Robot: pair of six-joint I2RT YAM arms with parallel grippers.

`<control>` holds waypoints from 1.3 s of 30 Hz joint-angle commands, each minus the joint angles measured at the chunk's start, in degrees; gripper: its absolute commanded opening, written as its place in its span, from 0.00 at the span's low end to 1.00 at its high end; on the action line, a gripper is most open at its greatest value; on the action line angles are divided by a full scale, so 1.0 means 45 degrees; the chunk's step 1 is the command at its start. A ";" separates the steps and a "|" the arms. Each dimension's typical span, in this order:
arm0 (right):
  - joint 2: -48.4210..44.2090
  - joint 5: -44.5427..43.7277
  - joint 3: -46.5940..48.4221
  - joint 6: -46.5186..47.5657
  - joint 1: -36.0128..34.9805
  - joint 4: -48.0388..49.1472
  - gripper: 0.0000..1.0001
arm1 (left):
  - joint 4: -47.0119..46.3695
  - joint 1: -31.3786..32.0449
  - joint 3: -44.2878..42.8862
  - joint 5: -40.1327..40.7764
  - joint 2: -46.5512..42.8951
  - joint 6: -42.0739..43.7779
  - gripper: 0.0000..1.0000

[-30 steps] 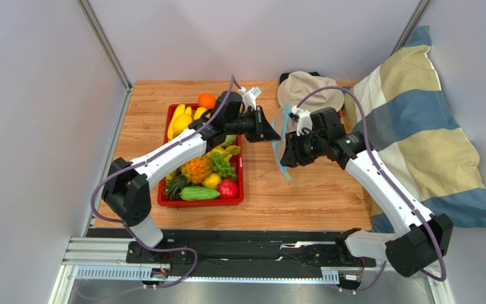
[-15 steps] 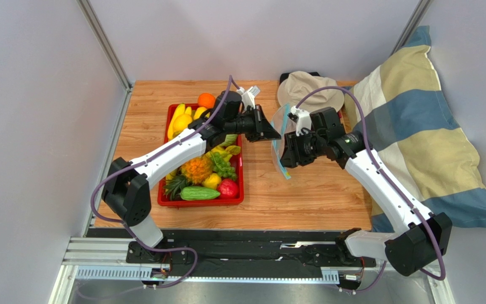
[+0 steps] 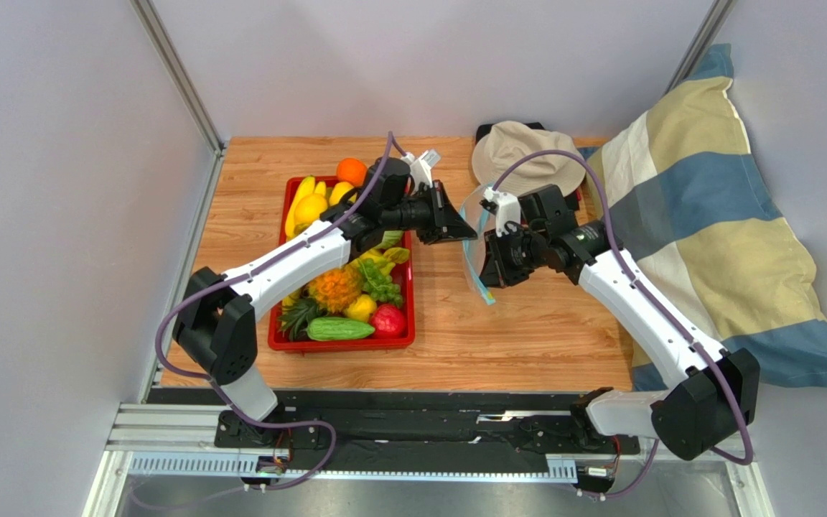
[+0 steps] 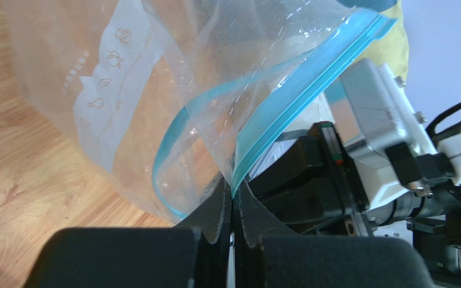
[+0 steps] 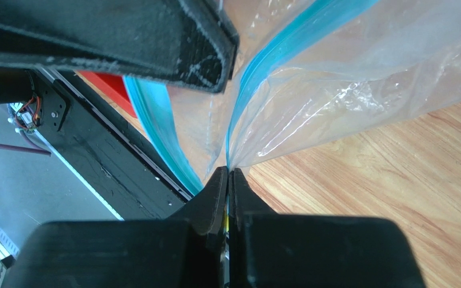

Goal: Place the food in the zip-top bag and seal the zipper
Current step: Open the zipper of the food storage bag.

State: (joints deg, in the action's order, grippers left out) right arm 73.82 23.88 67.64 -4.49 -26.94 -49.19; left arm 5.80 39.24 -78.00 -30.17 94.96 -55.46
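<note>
Above the wooden table [image 3: 536, 334], a clear, crinkly zip-top bag [image 4: 124, 90], blue-green zipper [image 4: 317, 81].

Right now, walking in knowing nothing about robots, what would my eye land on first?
At the middle of the table, a clear zip-top bag is held up, pinched between the left gripper and right gripper. Left of it, a red tray brims with bright toy food; a big checked pillow lies at the table's right edge.

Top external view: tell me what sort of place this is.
Probably a robot lab test cell, not a home: plain grey partition walls, a left arm and right arm bolted to a metal rail by a small wooden table, and staged props like toy food in a red tray.
</note>
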 commanded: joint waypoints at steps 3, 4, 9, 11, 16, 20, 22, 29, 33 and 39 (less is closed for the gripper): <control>-0.1421 0.0628 0.0283 0.0373 0.1157 -0.0339 0.00 | 0.0076 -0.0555 0.0516 -0.0054 -0.0652 0.0369 0.00; -0.1946 0.0979 0.0205 0.0392 0.1491 -0.0319 0.00 | 0.0368 -0.0654 0.0690 -0.0014 -0.0672 0.0468 0.00; -0.3278 0.3908 0.0028 0.0315 0.3676 0.0130 0.00 | 0.1969 -0.0869 0.0517 0.0688 -0.0672 0.1755 0.00; -0.3649 0.5154 0.0067 0.0121 0.4226 0.0305 0.00 | 0.2440 -0.0850 0.0419 0.0787 -0.0536 0.1953 0.00; -0.4197 0.6508 0.0068 -0.0835 0.4931 0.0988 0.00 | 0.2403 -0.0869 0.0594 0.0632 -0.0399 0.2188 0.00; -0.4218 0.7659 -0.0381 -0.1754 0.4971 0.1749 0.00 | 0.1409 -0.0830 0.0730 -0.0226 -0.0632 0.1859 0.00; -0.4120 0.7624 -0.0732 -0.1950 0.4932 0.1868 0.00 | 0.0762 -0.0830 0.0790 -0.0716 -0.0808 0.1681 0.00; -0.3553 0.5244 0.0047 -0.1677 0.4835 0.1573 0.59 | 0.2440 -0.0245 -0.0304 -0.0072 -0.0887 0.2773 0.00; -0.3417 0.4072 0.0398 -0.1387 0.3571 0.2083 0.74 | 0.3297 0.0185 -0.1024 0.0396 -0.0731 0.3047 0.00; -0.2597 0.0479 0.1122 -0.0037 0.0970 0.1828 0.64 | 0.3691 0.0536 -0.1787 0.0650 -0.0496 0.3340 0.00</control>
State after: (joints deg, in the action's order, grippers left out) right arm 60.49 38.35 69.87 -8.60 -17.56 -43.33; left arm 20.80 40.88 -82.43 -28.49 93.97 -42.78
